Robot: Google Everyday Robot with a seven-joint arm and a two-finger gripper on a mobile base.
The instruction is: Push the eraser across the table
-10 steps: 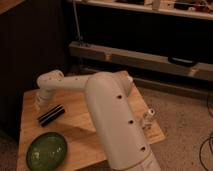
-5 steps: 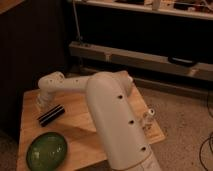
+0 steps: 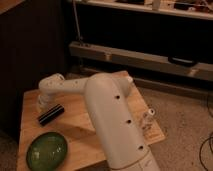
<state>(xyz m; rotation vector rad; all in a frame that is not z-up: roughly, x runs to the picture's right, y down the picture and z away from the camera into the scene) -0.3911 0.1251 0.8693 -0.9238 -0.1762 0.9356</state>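
Currently I see the arm (image 3: 112, 125) filling the middle of my camera view. Its thick white upper link rises from the bottom edge, bends at an elbow over the far part of the counter (image 3: 70, 132), and a thinner link runs from there toward the left of the picture. At the end of that link the wrist turns downward, and the end effector (image 3: 40, 103) sits low over the counter's far-left area, close to the left edge. From this angle the wrist housing hides its tip, so I cannot tell whether it is spread or pressed together, nor whether it touches the wood.

The eraser (image 3: 51, 114) lies flat on the counter just beside the end effector, on the nearer side of it. It is a dark oblong lying at a slant, its right end farther from the camera than its left. I cannot tell whether the end effector is touching it or only close by.

Nearer the camera, a green bowl (image 3: 46, 150) stands upright at the front-left corner of the counter, apart from the eraser. Close to the counter's right edge, past the upper link, is a small pale object (image 3: 148, 116) that I cannot identify.

Beyond the counter is a speckled floor (image 3: 185, 120), and behind that a long pale rail (image 3: 150, 57) runs across dark furniture.
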